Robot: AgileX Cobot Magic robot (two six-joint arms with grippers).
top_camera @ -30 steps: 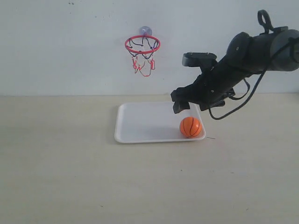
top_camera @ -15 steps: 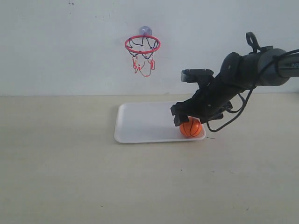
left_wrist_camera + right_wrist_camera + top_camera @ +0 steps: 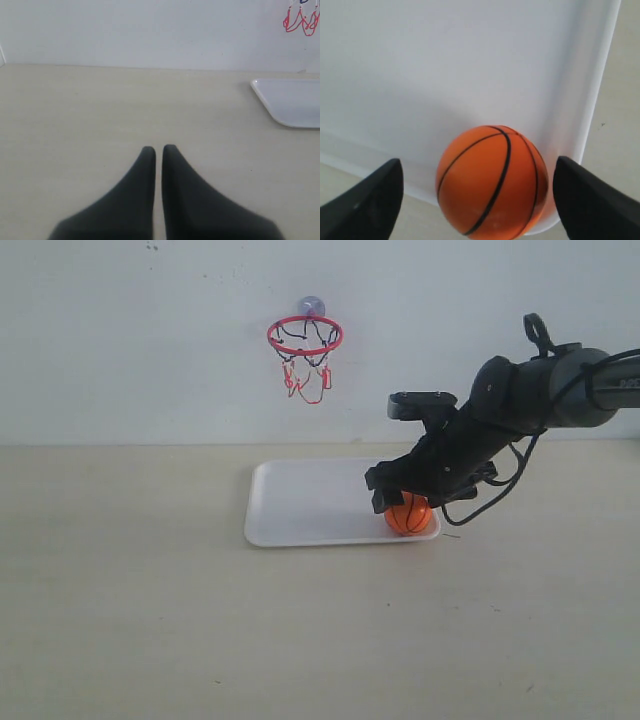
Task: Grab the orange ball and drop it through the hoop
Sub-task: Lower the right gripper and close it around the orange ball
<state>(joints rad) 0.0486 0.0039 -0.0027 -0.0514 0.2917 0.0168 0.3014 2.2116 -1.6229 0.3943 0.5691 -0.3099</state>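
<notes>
The orange ball [image 3: 409, 516] [image 3: 492, 181] lies in the near right corner of the white tray [image 3: 300, 505] [image 3: 445, 75]. My right gripper [image 3: 400, 498] [image 3: 479, 167] hangs just over it, open, with one finger on each side of the ball and a gap to both. The hoop [image 3: 305, 336], red ring with a dark and red net, is stuck to the wall above the tray's far edge; its net [image 3: 300, 20] shows in a corner of the left wrist view. My left gripper [image 3: 158, 149] is shut on nothing, over bare table.
The table [image 3: 150, 620] is pale beige and meets a white wall. The tray's raised rim [image 3: 597, 100] runs close beside the ball. A tray corner [image 3: 287, 102] shows in the left wrist view. A black cable [image 3: 490, 495] loops under the right arm.
My right arm has come down over the tray, so the open fingers now straddle the ball. The ball, tray and hoop have not moved.
</notes>
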